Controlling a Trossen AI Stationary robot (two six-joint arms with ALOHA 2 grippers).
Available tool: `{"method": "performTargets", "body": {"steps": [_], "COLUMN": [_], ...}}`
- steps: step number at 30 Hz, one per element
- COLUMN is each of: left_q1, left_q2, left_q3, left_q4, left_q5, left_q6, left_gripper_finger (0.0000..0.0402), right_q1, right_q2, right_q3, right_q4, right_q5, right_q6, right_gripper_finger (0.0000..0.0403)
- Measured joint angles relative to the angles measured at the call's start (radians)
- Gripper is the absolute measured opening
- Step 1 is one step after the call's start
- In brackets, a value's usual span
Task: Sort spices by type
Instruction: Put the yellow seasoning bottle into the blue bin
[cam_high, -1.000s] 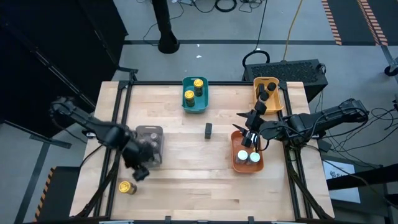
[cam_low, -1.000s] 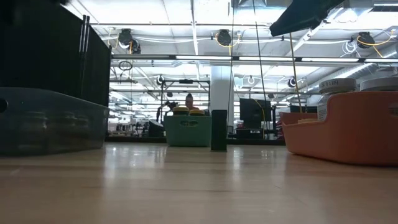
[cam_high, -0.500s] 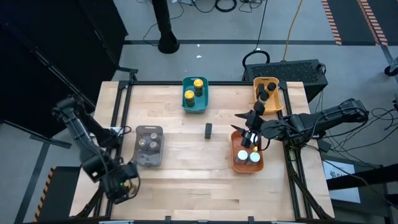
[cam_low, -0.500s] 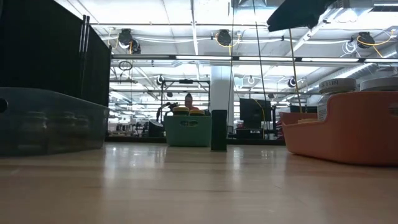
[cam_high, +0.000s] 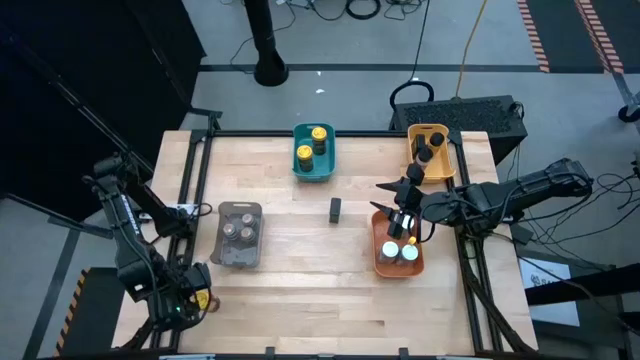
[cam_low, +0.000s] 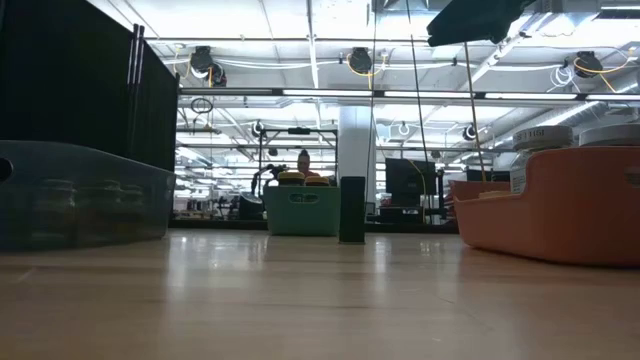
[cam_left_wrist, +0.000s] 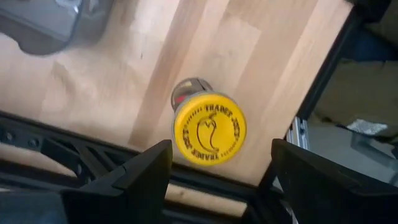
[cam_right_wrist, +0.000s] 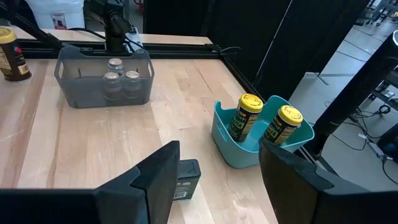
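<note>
Two grippers, both open and empty — left gripper (cam_left_wrist: 214, 163) above yellow-topped jar (cam_left_wrist: 209, 127); right gripper (cam_high: 399, 203) over orange tray (cam_high: 381, 264).

Seen from straight overhead, whole bench (cam_high: 300, 230) in frame. From bench height, level across the wood into the room. Close above a yellow-topped jar (cam_left_wrist: 209, 128) at the bench's edge. Low across the bench toward teal tray (cam_right_wrist: 249, 144), shared with overhead and level views.
</note>
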Motion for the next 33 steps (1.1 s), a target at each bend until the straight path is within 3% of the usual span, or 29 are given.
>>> {"method": "performTargets", "body": {"steps": [19,33], "left_q1": [-0.050,-0.049], "left_q2": [0.148,0.161], "left_q3": [0.000,-0.001], "left_q4": [-0.017,-0.017], "left_q5": [-0.028,-0.118], "left_q6": [0.009,0.008], "left_gripper_finger": [0.0279,0.0279], "right_q1": [0.000,0.000], "right_q2": [0.000,0.000], "right_q3": [0.000,0.000], "right_q4": [-0.002,-0.001], "right_q5": [0.000,0.000], "right_q6": [-0.001,-0.001], "right_gripper_finger": [0.0203,0.0203]}}
